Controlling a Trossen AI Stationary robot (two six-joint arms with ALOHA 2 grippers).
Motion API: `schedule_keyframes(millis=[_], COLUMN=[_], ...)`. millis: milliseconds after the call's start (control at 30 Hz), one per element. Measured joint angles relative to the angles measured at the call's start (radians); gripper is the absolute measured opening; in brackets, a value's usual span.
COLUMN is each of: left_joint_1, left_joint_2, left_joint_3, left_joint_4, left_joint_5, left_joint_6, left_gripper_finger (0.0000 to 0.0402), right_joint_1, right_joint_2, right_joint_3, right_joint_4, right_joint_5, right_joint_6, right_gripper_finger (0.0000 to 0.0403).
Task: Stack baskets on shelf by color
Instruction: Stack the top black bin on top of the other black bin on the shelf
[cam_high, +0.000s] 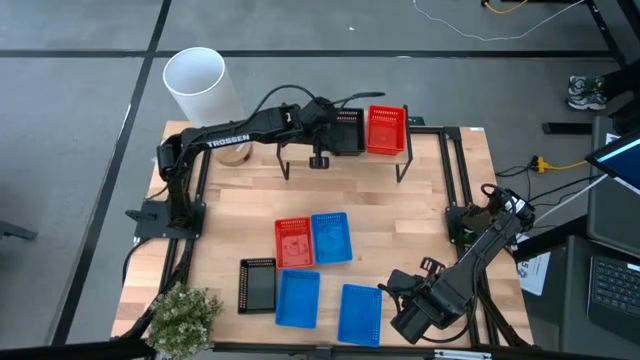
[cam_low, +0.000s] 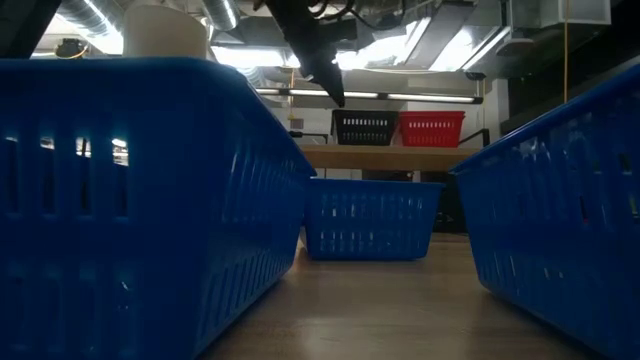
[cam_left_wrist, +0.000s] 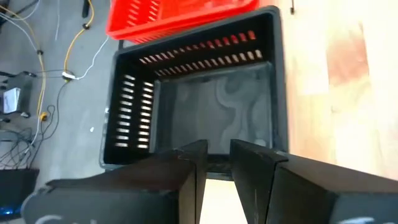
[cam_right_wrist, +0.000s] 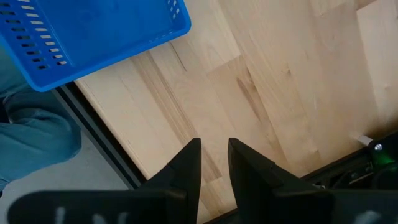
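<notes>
The worktop carries most of what is left to do; the shelf at its far edge holds only two baskets so far — a black basket and a red basket side by side, touching or nearly so. No stack of one colour over another can be made out on the shelf, so I judge the task to be in its early part.

Still on the worktop are five baskets. Near the middle a red one lies just beside a blue one. Nearer the front edge lie a black one, a second blue beside it, and a third blue a little apart. All of these remain to be carried to the shelf and sorted by colour.

The left pincer hangs over the shelf, right at the near rim of the black basket, looking down into its empty inside. Its fingers stand close together with a narrow gap and hold nothing — I judge it released, the basket set down.

The right pincer waits at the front right corner of the worktop, its fingers likewise close together and empty, with the third blue basket near it but apart.
</notes>
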Motion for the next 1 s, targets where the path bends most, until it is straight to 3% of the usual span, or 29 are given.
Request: schedule_keyframes(millis=[767,1000], left_joint_1=[-0.008,0.000], left_joint_2=[0.016,0.016], left_joint_3=[0.001,0.000], left_joint_4=[-0.024,-0.075], left_joint_5=[0.027,-0.034], left_joint_6=[0.002,-0.002], left_gripper_finger=[0.0063,0.0063], right_joint_1=[0.000,0.000], right_joint_2=[0.000,0.000], right_joint_3=[0.000,0.000], right_joint_4=[0.021,0.023], right_joint_5=[0.000,-0.001], right_joint_6=[0.003,0.002], right_gripper_finger=[0.0079,0.0079])
